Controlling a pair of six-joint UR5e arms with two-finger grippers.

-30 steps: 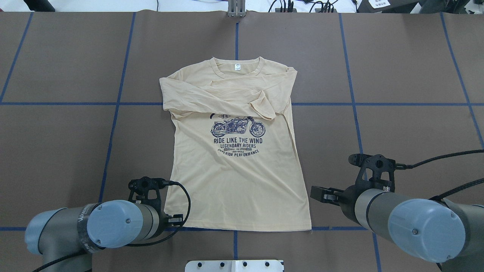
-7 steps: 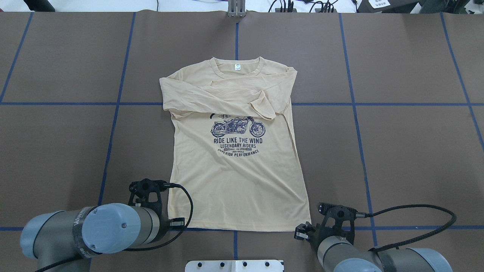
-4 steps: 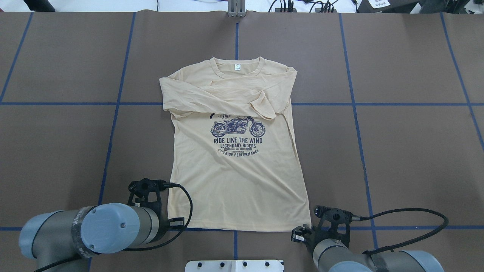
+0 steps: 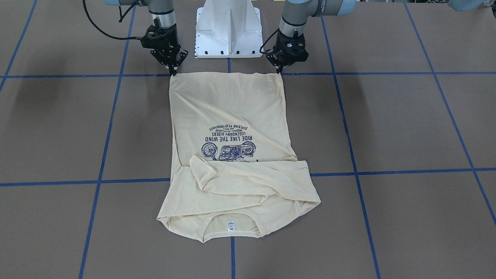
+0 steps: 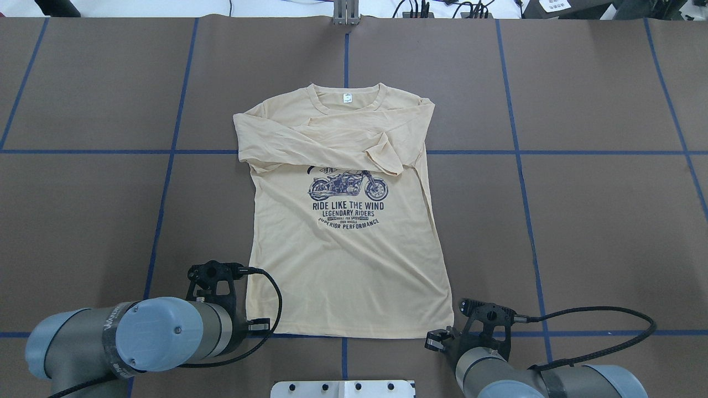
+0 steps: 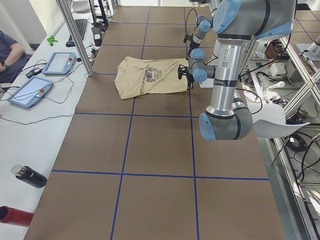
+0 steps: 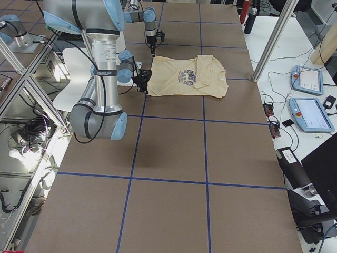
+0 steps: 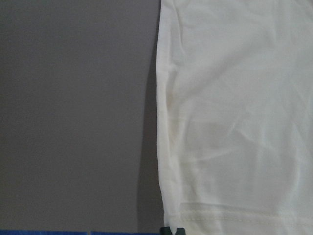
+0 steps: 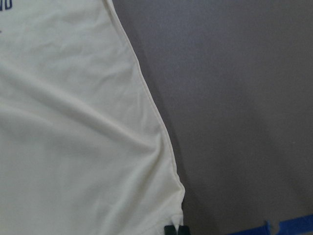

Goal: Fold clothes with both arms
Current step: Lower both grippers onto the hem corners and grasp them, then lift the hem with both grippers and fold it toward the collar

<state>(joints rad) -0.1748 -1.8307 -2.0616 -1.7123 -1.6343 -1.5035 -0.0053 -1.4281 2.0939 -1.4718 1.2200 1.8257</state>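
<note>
Left gripper (image 4: 279,71): down at table level, fingertips drawn together on the left corner of the hem. In the left wrist view we see the two black tips nipping the stitched edge with almost no gap. The arm comes in from the robot-side edge of the table (image 5: 608,83).

Long-sleeved T-shirt (image 5: 343,265): pale cream-yellow, flat and face up at the middle of the table. Its collar points to the far edge and its hem runs along the blue tape line (image 5: 498,334) nearest the robot. Both sleeves (image 5: 332,141) are folded across the chest, and the upper one covers the top of the navy motorcycle print (image 5: 347,196). The white neck label (image 5: 347,98) shows inside the collar. We note light creases in the lower body.

Right gripper (image 4: 173,72): at the right hem corner, tips likewise pressed together on the cloth edge. The white pedestal base (image 4: 228,27) stands between the two arms.
</note>
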